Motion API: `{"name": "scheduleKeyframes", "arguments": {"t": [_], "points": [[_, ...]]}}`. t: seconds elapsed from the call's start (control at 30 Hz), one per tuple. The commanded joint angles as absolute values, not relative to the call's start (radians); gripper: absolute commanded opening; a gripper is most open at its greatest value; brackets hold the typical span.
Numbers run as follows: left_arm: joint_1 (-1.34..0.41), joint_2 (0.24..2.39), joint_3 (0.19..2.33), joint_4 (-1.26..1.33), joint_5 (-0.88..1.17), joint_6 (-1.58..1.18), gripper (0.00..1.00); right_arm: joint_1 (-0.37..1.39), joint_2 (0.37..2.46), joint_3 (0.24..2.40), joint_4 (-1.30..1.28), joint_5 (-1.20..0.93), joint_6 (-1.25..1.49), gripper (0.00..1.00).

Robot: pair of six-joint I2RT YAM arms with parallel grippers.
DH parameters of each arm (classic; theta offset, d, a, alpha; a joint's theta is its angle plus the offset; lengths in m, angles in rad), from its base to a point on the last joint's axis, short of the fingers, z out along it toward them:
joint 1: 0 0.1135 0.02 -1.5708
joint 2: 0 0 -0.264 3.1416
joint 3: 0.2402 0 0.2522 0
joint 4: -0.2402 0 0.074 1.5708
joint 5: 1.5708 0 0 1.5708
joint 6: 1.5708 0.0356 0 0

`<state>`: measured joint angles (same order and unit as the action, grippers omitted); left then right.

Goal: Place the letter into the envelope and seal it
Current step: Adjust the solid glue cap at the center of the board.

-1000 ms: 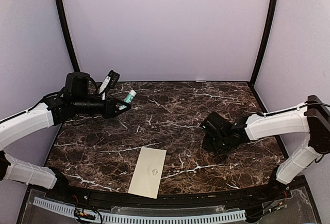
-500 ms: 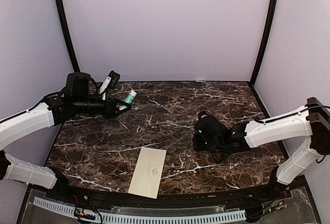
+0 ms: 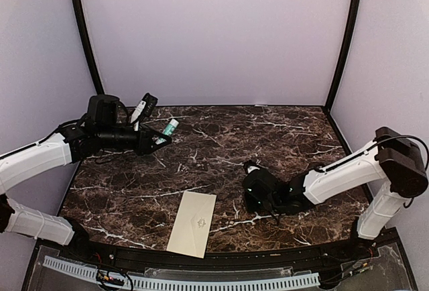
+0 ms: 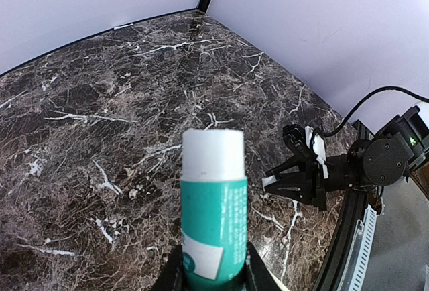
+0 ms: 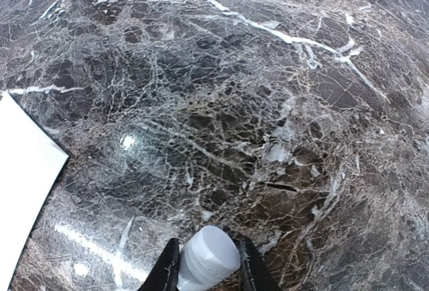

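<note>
Two grips: left hand (image 3: pixel 159 138) on glue stick (image 4: pixel 213 217), right hand (image 5: pixel 206 267) on cap (image 5: pixel 213 251); envelope (image 3: pixel 192 222) at near table (image 3: pixel 268 130) edge.

Light soft, even, from overhead; lilac walls (image 3: pixel 214 36) flat, no hard shadows. Marble tabletop (image 3: pixel 201 150) glossy: small white hotspot and a pale streak of glare in right wrist view. Corner of envelope (image 5: pixel 20 190) there blown out, no detail. Close to lens, white cap (image 5: pixel 209 256) soft; glue stick (image 4: pixel 213 217) slightly soft, marble behind sharp. Overhead view grainy, corner posts (image 3: pixel 82 36) bowed toward frame edges
</note>
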<state>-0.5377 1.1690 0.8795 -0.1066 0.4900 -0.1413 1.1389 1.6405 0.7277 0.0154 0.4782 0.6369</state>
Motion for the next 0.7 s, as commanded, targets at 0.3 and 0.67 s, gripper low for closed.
{"name": "scheduleKeyframes", "arguments": {"t": [0.3, 0.67], "points": [[-0.546, 1.164, 0.863, -0.104, 0.495, -0.126, 0.0, 1.233, 1.729, 0.708, 0.061, 0.578, 0.651, 0.28], [-0.546, 1.16, 0.865, -0.104, 0.492, -0.124, 0.0, 1.258, 1.596, 0.687, -0.023, 0.526, 0.703, 0.68]]}}
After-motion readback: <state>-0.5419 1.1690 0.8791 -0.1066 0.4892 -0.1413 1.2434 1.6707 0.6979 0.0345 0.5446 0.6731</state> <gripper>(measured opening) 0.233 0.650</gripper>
